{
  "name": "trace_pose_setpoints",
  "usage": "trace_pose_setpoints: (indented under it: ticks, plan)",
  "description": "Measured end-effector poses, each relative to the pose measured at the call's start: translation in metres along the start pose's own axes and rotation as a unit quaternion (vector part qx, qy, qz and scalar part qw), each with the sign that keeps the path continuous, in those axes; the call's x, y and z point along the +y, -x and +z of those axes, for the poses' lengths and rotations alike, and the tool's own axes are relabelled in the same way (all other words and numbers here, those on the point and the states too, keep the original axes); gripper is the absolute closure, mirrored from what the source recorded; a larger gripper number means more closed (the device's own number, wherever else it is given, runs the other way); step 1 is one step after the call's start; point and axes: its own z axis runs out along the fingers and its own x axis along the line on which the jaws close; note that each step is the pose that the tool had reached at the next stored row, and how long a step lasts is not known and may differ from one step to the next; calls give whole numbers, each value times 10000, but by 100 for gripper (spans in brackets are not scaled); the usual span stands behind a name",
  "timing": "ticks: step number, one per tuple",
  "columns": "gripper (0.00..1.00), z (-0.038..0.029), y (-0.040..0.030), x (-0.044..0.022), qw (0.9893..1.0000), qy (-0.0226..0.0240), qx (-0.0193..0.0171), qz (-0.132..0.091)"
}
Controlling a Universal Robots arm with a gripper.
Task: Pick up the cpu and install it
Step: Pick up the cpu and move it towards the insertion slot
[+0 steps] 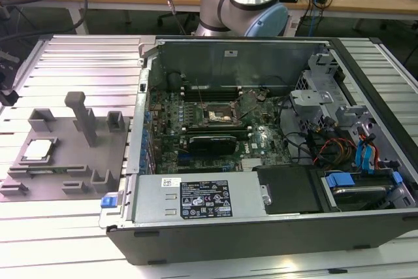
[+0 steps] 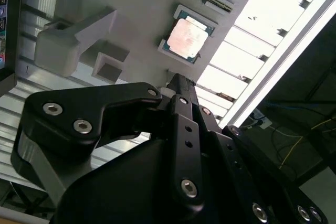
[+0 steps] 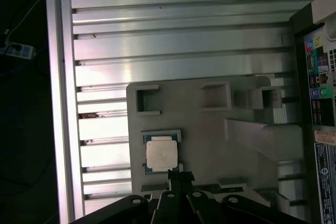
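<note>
The cpu [image 1: 39, 149] is a small square chip with a silvery top. It lies flat in a recess of the grey fixture plate [image 1: 72, 164] at the exterior view's left, on the ribbed aluminium table. Both wrist views look down on the cpu [image 3: 161, 156] [image 2: 186, 38] from well above. My gripper [image 3: 178, 174] [image 2: 177, 82] hangs over the plate beside the chip, apart from it. Its black fingers are pressed together, shut on nothing. The black-and-metal socket [image 1: 219, 119] sits on the motherboard inside the open computer case.
The open computer case [image 1: 261, 227] lies on its side, with a power supply, drive bays and cables. The fixture plate carries a tall grey post [image 1: 81, 115] and small blocks [image 1: 115, 122]. The arm's base [image 1: 245, 4] stands behind the case. A wooden desk with cables lies beyond.
</note>
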Motion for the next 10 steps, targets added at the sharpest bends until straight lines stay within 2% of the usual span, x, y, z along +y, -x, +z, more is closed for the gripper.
trace_pose_setpoints:
  ticks: [10]
  plan:
    - [89,86,-130,-13,10000,0,0,0]
